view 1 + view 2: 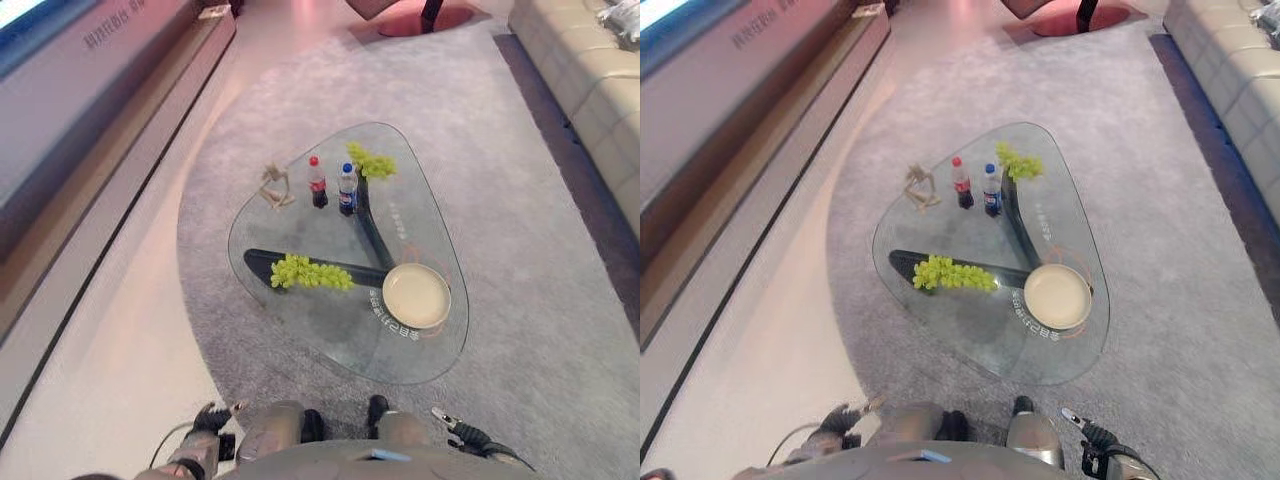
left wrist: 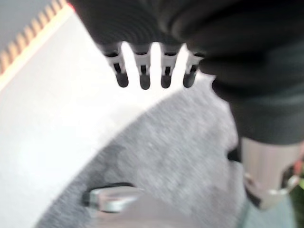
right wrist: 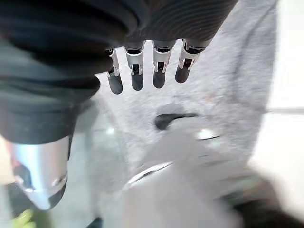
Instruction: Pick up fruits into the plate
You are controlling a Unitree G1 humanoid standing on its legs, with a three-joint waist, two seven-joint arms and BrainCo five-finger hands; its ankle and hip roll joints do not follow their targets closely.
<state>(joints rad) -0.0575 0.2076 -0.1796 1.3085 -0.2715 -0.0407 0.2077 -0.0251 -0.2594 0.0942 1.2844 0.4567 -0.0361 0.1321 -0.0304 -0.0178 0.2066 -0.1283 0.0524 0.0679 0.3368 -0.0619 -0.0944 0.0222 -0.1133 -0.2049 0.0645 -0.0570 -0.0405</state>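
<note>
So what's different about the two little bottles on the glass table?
The red-capped bottle holds a dark drink; the blue-capped bottle does too, but has a blue label. The red-capped bottle stands on the side towards the small wooden figure; the blue-capped bottle stands on the side towards the far bunch of green grapes. Both stand upright, side by side, about the same height.

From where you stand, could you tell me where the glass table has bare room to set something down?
The near left corner of the glass table, between the near grape bunch and the plate, is bare. So is the far right edge, beside the far grapes. The far middle is crowded: wooden figure and two cola bottles stand together.
</note>
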